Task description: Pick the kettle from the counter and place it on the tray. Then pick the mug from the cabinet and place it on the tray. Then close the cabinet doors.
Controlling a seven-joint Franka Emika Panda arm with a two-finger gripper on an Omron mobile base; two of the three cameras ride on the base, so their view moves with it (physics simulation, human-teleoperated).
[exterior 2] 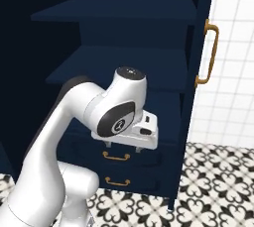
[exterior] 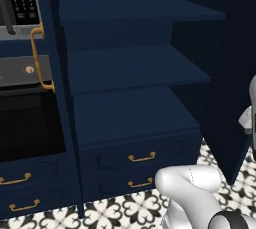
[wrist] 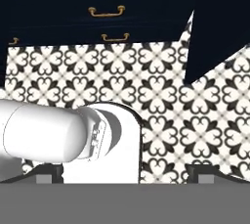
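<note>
I see the arm folded low in front of the open cabinet [exterior: 135, 68]: its elbow rises at mid-height in the right base view and the forearm bends back down, so the hand hangs with the gripper [exterior 2: 125, 146] pointing at the floor. In the hand view the 2 finger tips [wrist: 46, 174] sit at opposite sides of the bottom edge, far apart, with nothing between them; the tool is released and grasps nothing.

Beyond the gripper stand the cabinet's 2 gold-handled drawers [exterior 2: 117, 157], 1 above the other, just past the hand. Above the gripper I count 3 dark shelves [exterior: 135, 10], all bare as far as I can see them. The mug is not to be seen on them.

To the tool's right, 1 of the cabinet doors [exterior 2: 198, 52] stands swung open, its curved brass handle [exterior 2: 211, 55] facing the white tiled wall. To the tool's left, the other door [exterior: 50, 73] is seen edge-on beside the black oven [exterior: 27, 123]. Below the gripper lies the black-and-white patterned floor [wrist: 161, 71].
</note>
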